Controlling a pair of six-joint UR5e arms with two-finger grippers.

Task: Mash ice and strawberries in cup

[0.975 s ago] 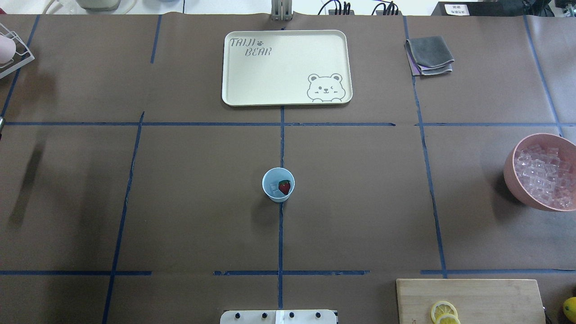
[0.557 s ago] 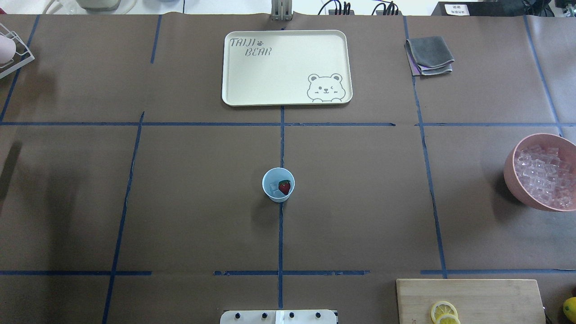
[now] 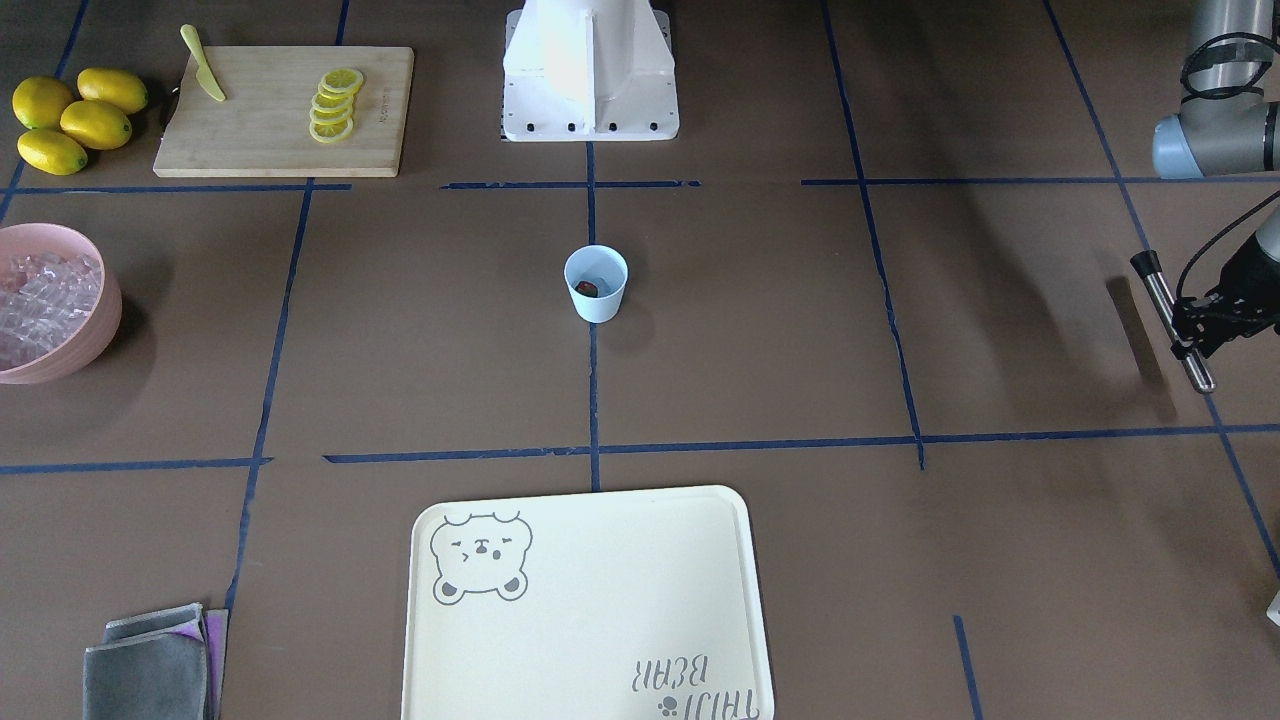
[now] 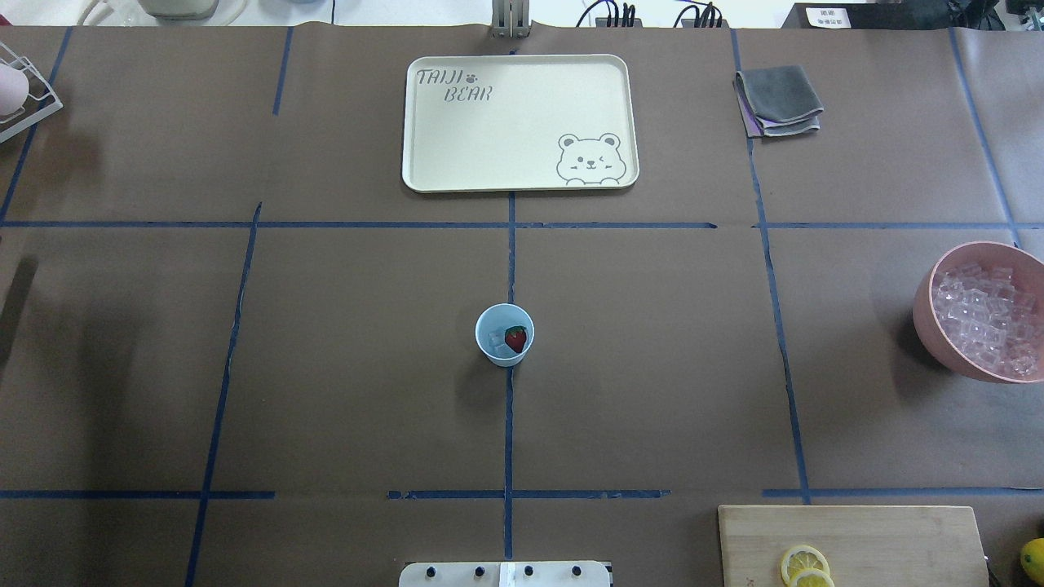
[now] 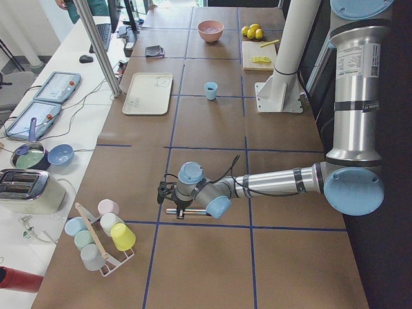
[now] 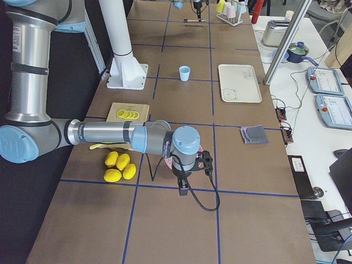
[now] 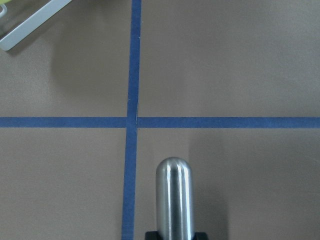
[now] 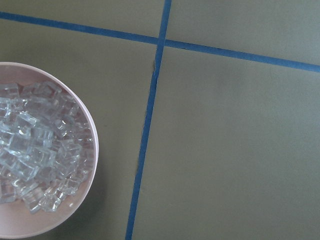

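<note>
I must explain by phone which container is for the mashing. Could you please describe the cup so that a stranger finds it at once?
From the cream bear tray, follow the blue tape line toward the robot's base. The cup stands alone on that line. It is small, pale blue, handleless, holding a red strawberry and ice, unlike the large pink bowl at the edge.
</note>
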